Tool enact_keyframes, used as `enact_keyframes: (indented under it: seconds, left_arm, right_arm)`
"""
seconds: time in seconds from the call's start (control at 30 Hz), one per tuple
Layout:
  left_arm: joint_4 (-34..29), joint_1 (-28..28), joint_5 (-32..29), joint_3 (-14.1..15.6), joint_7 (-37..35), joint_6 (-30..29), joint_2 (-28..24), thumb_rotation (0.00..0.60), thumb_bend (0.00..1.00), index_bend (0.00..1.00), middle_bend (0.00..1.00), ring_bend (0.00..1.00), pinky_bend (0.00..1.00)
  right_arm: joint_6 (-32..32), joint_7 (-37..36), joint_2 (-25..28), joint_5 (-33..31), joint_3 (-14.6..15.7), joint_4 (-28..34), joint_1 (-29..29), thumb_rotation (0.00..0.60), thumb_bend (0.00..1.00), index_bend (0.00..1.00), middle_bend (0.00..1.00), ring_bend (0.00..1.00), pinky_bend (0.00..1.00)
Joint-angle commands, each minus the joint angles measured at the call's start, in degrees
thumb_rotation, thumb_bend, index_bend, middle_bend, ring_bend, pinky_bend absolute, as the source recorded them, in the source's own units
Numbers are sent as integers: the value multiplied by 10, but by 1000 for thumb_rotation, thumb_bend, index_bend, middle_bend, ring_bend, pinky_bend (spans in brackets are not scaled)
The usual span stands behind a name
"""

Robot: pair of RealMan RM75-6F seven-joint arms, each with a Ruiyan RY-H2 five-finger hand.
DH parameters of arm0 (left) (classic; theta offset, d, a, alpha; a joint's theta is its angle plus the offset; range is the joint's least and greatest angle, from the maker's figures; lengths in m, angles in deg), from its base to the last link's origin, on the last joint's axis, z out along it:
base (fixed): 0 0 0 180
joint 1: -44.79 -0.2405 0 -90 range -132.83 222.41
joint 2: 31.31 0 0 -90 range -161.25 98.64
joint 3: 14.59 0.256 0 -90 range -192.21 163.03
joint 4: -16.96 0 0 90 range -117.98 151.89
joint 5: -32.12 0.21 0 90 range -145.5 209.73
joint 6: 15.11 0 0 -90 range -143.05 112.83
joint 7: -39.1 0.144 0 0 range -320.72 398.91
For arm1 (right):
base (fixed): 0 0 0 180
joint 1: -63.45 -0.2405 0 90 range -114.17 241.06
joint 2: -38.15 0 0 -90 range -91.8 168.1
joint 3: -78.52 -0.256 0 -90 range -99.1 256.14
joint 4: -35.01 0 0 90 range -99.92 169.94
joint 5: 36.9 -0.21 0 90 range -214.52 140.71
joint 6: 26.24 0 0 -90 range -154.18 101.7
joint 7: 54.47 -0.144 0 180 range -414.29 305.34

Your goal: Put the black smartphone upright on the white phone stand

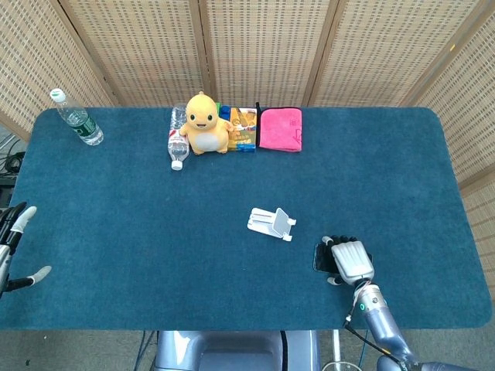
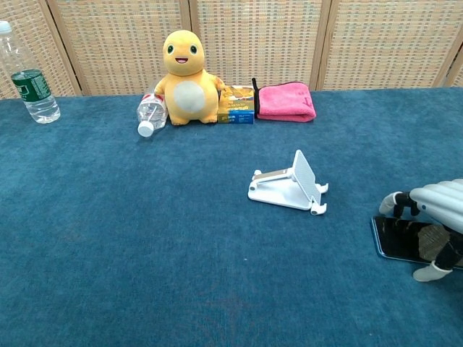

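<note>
The black smartphone (image 2: 394,242) lies flat on the blue table at the front right, its left end (image 1: 320,257) showing in the head view. My right hand (image 1: 349,260) covers most of it, with fingers (image 2: 396,204) curled down at its far edge and the thumb at its near edge; whether they grip it is unclear. The white phone stand (image 1: 271,223) sits up and to the left of the phone, also seen in the chest view as the stand (image 2: 289,188), with nothing on it. My left hand (image 1: 11,247) hangs at the table's left edge, fingers apart, holding nothing.
Along the back stand a yellow plush toy (image 1: 204,123), a lying bottle (image 1: 177,141), a small colourful box (image 1: 243,128) and a pink cloth (image 1: 280,128). An upright water bottle (image 1: 76,117) stands at the back left. The table's front edge runs just behind my right hand.
</note>
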Motion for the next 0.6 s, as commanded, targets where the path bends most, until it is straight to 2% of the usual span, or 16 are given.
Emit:
enact_keyframes:
  seconds: [0.03, 0.1, 0.2, 0.43, 0.6]
  left_arm:
    - [0, 0, 0, 0, -1, 0, 0, 600, 0, 0, 0, 0, 0]
    - [0, 0, -2, -1, -2, 1, -1, 600, 0, 0, 0, 0, 0]
    - [0, 1, -3, -1, -4, 2, -1, 600, 0, 0, 0, 0, 0]
    - [-1, 1, -1, 0, -3, 4, -2, 600, 0, 0, 0, 0, 0]
    - [-2, 2, -3, 0, -4, 5, -2, 600, 0, 0, 0, 0, 0]
  right_arm:
    - [1, -20, 0, 11, 1, -2, 0, 600, 416, 265, 405, 373, 373]
    - [7, -45, 4, 33, 3, -2, 3, 600, 476, 288, 424, 396, 392]
    - [20, -83, 10, 65, 5, -4, 8, 600, 510, 310, 445, 418, 415]
    - [63, -202, 25, 156, 1, -8, 15, 600, 517, 325, 461, 432, 423]
    - [72, -262, 20, 171, -23, -6, 7, 600, 517, 325, 466, 432, 423]
